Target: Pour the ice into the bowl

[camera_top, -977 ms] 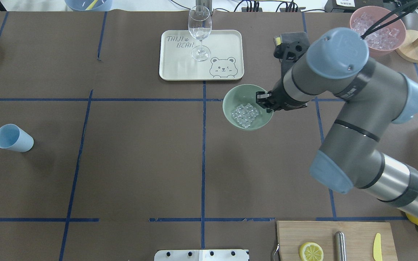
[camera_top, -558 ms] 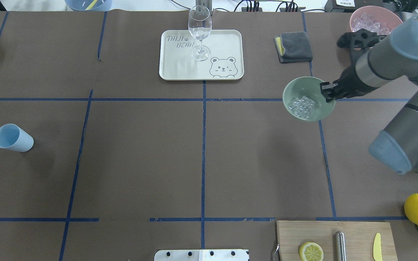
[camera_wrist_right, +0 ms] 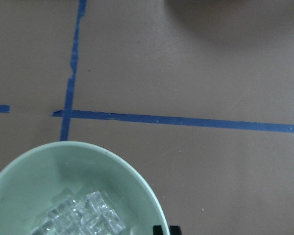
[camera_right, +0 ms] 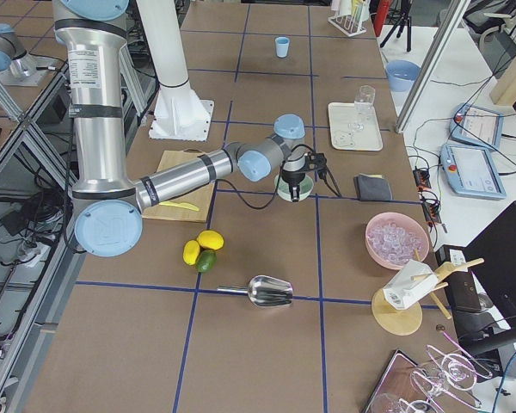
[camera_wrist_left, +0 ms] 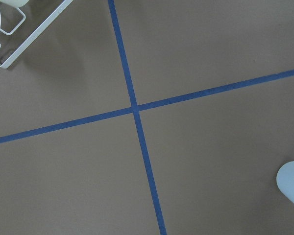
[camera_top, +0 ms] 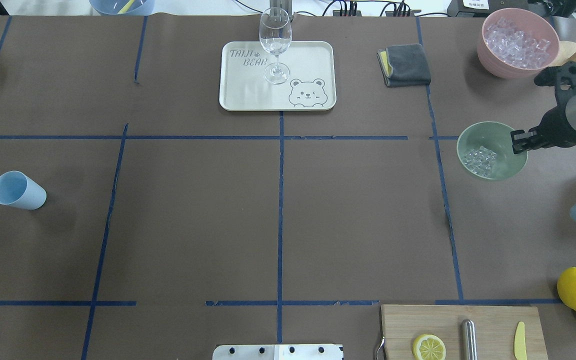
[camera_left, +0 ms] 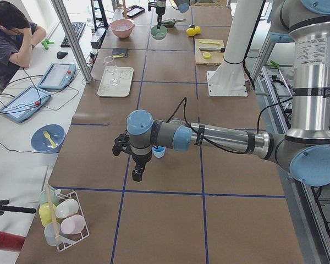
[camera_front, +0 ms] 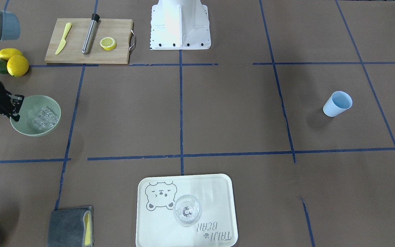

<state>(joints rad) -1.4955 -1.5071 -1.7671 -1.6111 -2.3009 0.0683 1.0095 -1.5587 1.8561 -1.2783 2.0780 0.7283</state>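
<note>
The pale mint-green bowl [camera_top: 494,134] is held above the table's right side, near the pink bowl. A small heap of clear ice [camera_top: 479,160] lies inside it. My right gripper [camera_top: 519,142] is shut on the bowl's right rim. The same grip shows in the front-facing view, with the gripper [camera_front: 13,108] on the bowl [camera_front: 29,103] and the ice [camera_front: 45,117] inside. The right wrist view shows the bowl [camera_wrist_right: 63,166] and the ice [camera_wrist_right: 81,218] close below. My left gripper [camera_left: 137,175] hangs above the light blue cup, seen only in the left side view, so I cannot tell its state.
A pink bowl [camera_top: 515,42] full of ice stands at the back right. A grey cloth [camera_top: 404,64], a tray [camera_top: 308,60] with a wine glass [camera_top: 275,40], a light blue cup [camera_top: 18,190], a cutting board [camera_top: 463,325] and lemons [camera_top: 575,289] are around.
My right gripper has carried the bowl with the ice from near the table's middle to the right side, toward the pink bowl. The right arm has drawn back toward the right edge of the overhead view.
</note>
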